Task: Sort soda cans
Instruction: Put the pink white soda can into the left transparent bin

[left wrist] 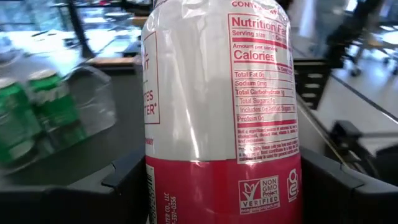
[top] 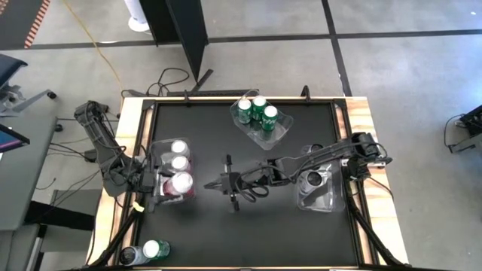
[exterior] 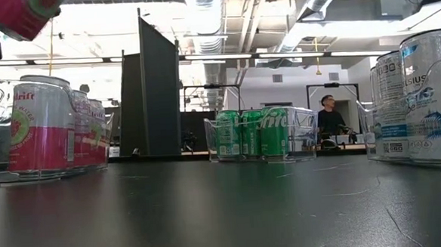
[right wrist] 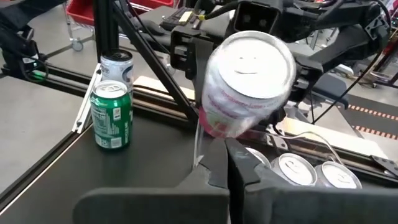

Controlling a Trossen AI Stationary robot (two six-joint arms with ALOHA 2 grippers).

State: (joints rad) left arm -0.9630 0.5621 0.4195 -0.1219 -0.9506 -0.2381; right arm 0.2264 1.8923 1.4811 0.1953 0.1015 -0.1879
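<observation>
At mid-left of the high frame, the left gripper [top: 172, 186] is clamped on a pink can [top: 179, 183], holding it tilted over the near end of the left bin [top: 160, 150], which already has three pink cans [top: 179, 154] standing in it. The low view confirms it: can up in the air at top left [exterior: 20, 14], clear of the bin's cans below. Left wrist view is just the can's label [left wrist: 221, 112] filling the frame between the fingers [left wrist: 127, 180], so the grip looks solid around the body. Step in hand, as I read it: drop this one into the free slot beside the other three. To do it well: bring the can upright first, line it up over the empty slot, not over the neighbour's rim, lower until the base sits flat on the bin floor, then open. Releasing tilted risks it tipping onto the row or hanging on the bin wall. The right gripper [top: 228, 183] is at table centre, fingers shut on nothing, close to the left one, so keep it still or back it off. Green cans [top: 256, 113] sit in the bin at top centre, silver cans [top: 312, 180] in the right bin [top: 331, 202], and two loose cans, one green [top: 154, 249], one silver with a black lid, wait at bottom left.
</observation>
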